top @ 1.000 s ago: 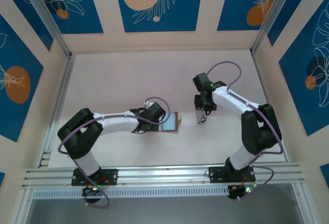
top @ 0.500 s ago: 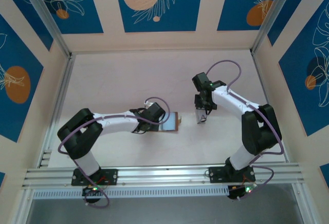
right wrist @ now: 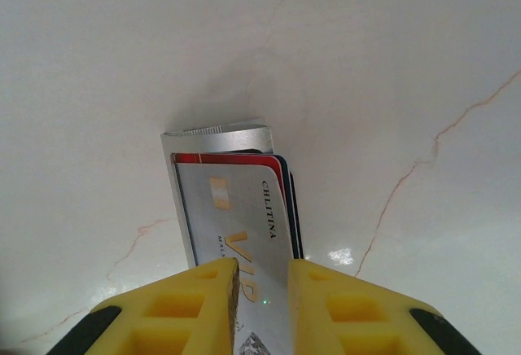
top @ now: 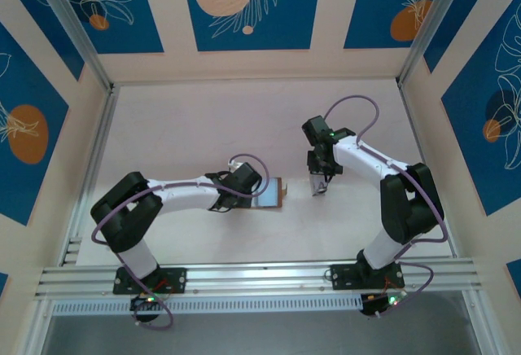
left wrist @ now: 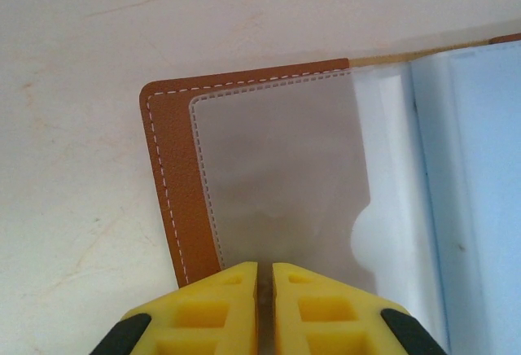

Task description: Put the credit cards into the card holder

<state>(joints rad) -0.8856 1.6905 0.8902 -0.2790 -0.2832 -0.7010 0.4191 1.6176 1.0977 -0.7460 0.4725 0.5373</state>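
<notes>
table (top: 187,127) | card holder (left wrist: 167,176) lies open on table | credit cards (right wrist: 236,208) stacked, just right of card holder, apart from it | left gripper (left wrist: 265,278) pinched together on card holder's edge | right gripper (right wrist: 262,278) part open over credit cards

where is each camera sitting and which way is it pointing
Top external: fixed above and behind the bases, looking down on the table; left arm and right arm show, left gripper at the card holder, right gripper nearby.
Left wrist: on the left arm, looking along its yellow fingers, closed on the open card holder's clear pocket.
Right wrist: on the right arm, looking at the table past its fingers, which are parted over the credit cards.
Shared: top and left wrist both show the card holder.
</notes>
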